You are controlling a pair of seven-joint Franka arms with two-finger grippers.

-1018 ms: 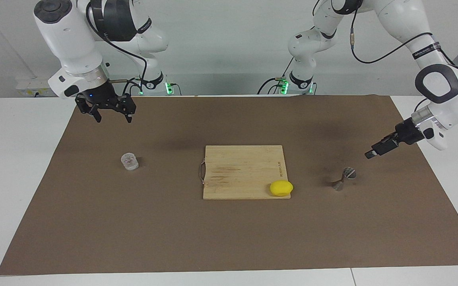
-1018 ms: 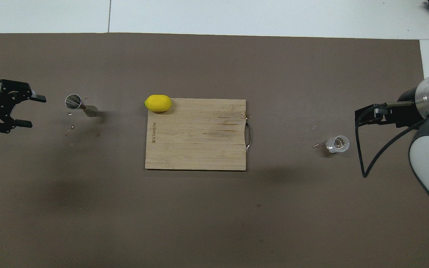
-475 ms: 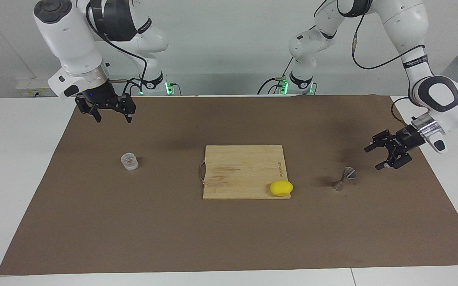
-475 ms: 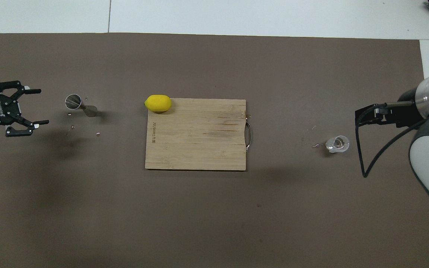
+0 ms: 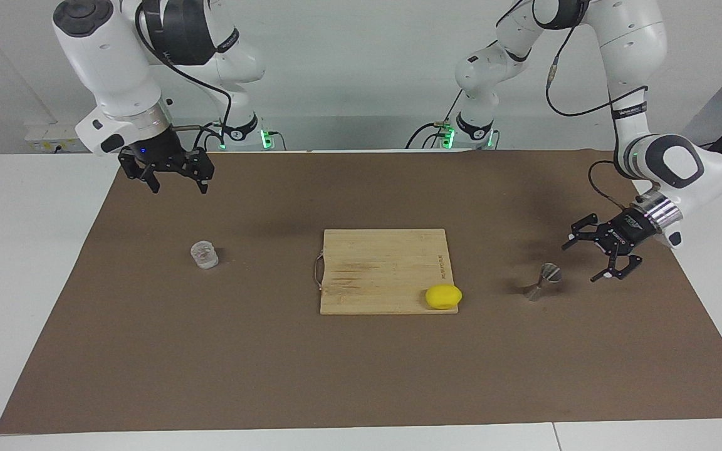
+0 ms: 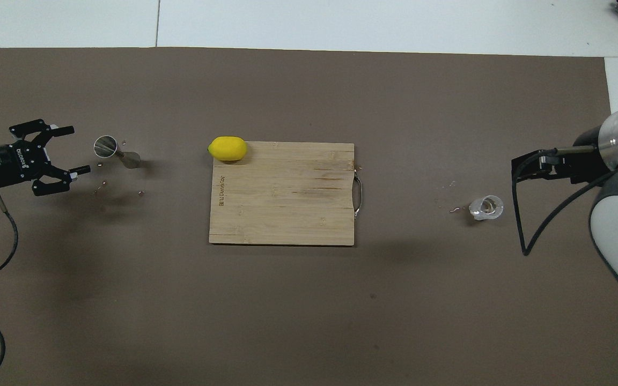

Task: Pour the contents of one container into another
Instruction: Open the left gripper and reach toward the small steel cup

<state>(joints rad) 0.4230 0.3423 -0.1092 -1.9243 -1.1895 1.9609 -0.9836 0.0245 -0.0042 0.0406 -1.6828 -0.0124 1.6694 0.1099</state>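
Observation:
The steel jigger [image 5: 543, 282] [image 6: 113, 151] stands on the brown mat toward the left arm's end of the table. My left gripper [image 5: 580, 262] [image 6: 79, 149] is open and empty, low beside the jigger's upper cone, fingers pointing at it, not touching. The clear glass tumbler [image 5: 204, 255] [image 6: 486, 207] stands upright on the mat toward the right arm's end. My right gripper [image 5: 179, 188] [image 6: 521, 166] is open and empty. It hangs well above the mat beside the tumbler and waits.
A wooden cutting board [image 5: 380, 269] [image 6: 282, 198] lies in the middle of the mat [image 5: 273, 376]. A yellow lemon [image 5: 443, 296] [image 6: 227, 148] sits on its corner nearest the jigger. Small droplets [image 6: 102, 185] lie on the mat by the jigger.
My left gripper has turned at the wrist, dropped lower and moved in toward the jigger, staying open. The right arm, tumbler and jigger have not moved.

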